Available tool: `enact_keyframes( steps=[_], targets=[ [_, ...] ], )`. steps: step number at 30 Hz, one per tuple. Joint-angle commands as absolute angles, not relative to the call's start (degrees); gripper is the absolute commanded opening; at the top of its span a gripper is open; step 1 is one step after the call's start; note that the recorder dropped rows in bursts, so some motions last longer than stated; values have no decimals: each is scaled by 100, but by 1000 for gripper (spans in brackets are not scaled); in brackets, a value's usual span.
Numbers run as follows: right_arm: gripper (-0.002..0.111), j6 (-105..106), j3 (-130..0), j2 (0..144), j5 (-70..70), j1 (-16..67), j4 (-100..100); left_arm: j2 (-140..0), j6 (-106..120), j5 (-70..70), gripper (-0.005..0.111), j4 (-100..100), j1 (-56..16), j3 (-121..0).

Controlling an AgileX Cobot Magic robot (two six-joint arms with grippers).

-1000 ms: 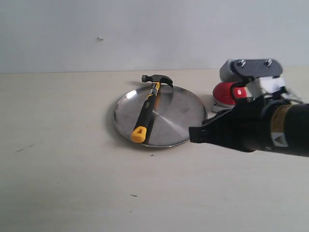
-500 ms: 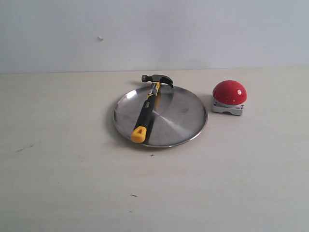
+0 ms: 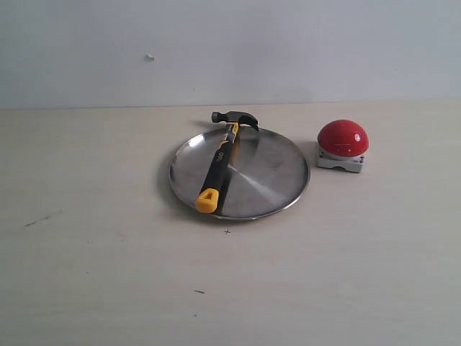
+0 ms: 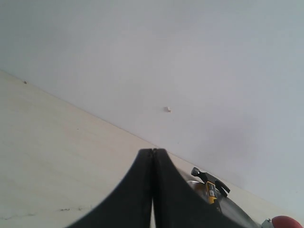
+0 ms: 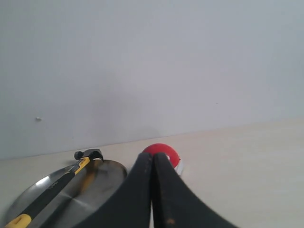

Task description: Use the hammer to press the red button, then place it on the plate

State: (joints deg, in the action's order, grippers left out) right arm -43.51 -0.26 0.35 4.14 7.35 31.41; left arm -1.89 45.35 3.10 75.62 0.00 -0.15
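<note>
Hammer lies on the plate, head over its far rim, with the red button just beside the plate on the bench. Left tool and right tool are pressed together, empty. The placing step looks done, and I judge no further move is needed.

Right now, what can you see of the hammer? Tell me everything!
The hammer is a claw hammer with a dark metal head and a black handle with yellow marks and a yellow end. It lies across the shiny silver plate, with its head poking over the far rim. Nothing else touches it.
</note>
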Motion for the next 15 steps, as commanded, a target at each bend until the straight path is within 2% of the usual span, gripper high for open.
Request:
enact_keyframes(
  steps=[1,8,13,15],
  targets=[
    [0,-4310,0,0,450,702,3202,-200,4542,333,0,7563,7,0],
    [0,-4034,0,0,316,702,2947,-200,4542,333,0,7563,7,0],
    [0,-57,0,0,316,702,-592,-200,4542,333,0,7563,7,0],
    [0,411,0,0,303,702,-1038,-200,4542,333,0,7563,7,0]
  ],
)
